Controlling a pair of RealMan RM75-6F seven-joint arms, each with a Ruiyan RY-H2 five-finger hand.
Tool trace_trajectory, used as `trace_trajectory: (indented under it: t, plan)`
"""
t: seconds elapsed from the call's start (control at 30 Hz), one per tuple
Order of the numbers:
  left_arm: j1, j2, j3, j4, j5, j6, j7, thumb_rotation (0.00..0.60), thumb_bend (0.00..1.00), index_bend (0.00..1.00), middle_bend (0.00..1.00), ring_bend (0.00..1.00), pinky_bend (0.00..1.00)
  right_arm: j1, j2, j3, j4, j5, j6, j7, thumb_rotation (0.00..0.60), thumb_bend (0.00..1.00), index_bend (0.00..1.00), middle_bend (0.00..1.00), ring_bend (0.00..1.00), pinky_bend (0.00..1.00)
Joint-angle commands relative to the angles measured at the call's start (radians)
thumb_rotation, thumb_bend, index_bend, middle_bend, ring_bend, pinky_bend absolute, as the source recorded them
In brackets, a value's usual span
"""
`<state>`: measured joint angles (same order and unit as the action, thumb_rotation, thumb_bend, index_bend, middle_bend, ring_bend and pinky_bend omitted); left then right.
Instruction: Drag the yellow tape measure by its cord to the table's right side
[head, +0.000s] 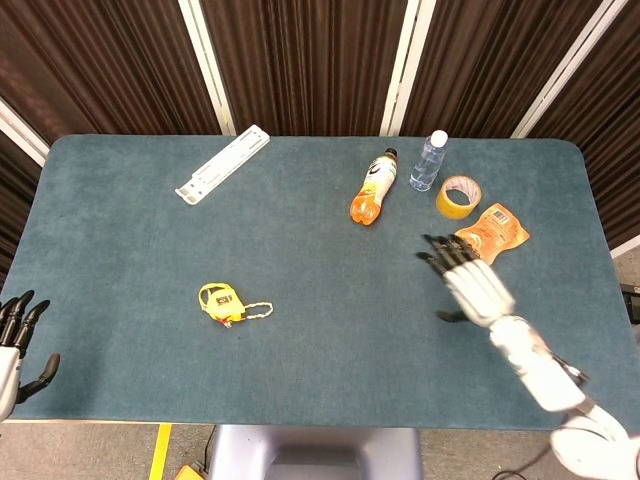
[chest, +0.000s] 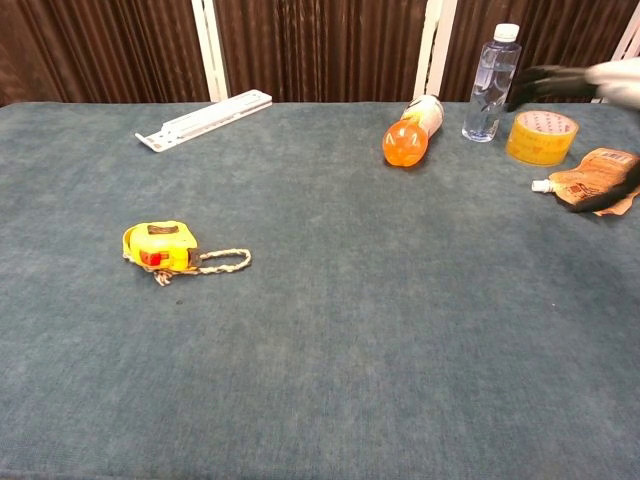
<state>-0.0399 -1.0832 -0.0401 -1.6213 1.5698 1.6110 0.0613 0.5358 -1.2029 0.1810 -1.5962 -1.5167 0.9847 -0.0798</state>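
The yellow tape measure (head: 219, 301) (chest: 160, 246) lies on the left half of the table, its pale braided cord (head: 258, 310) (chest: 224, 262) looping out to its right. My right hand (head: 471, 283) (chest: 590, 88) hovers above the table's right half with fingers spread, holding nothing, far to the right of the cord. My left hand (head: 14, 340) shows only in the head view, off the table's front left corner, fingers apart and empty.
An orange bottle (head: 372, 187) lies at the back centre beside an upright clear water bottle (head: 429, 160), a yellow tape roll (head: 459, 196) and an orange pouch (head: 489, 236). A white bracket (head: 223, 163) lies at the back left.
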Motion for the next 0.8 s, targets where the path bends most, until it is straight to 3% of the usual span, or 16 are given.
trace_trajectory:
  t: [0.03,0.27,0.53,0.8]
  plan:
    - [0.004,0.001,0.000,-0.004,-0.005,0.003,0.009,0.600,0.38,0.09,0.00,0.00,0.06,0.126,-0.109,0.036,0.074,0.014,-0.120,-0.029,0.600,0.07,0.27,0.05,0.08,0.00]
    - [0.017,0.001,-0.002,-0.018,-0.015,0.014,0.064,0.600,0.38,0.09,0.00,0.00,0.06,0.282,-0.270,0.069,0.157,0.073,-0.238,-0.102,0.600,0.16,0.30,0.05,0.08,0.00]
    - [0.029,0.009,-0.006,-0.025,-0.023,0.029,0.069,0.600,0.38,0.09,0.00,0.00,0.06,0.378,-0.386,0.097,0.222,0.146,-0.272,-0.147,0.600,0.32,0.36,0.05,0.08,0.00]
    - [0.032,0.011,-0.009,-0.027,-0.031,0.026,0.071,0.600,0.38,0.09,0.00,0.00,0.06,0.443,-0.483,0.090,0.286,0.178,-0.288,-0.129,0.600,0.35,0.37,0.05,0.08,0.00]
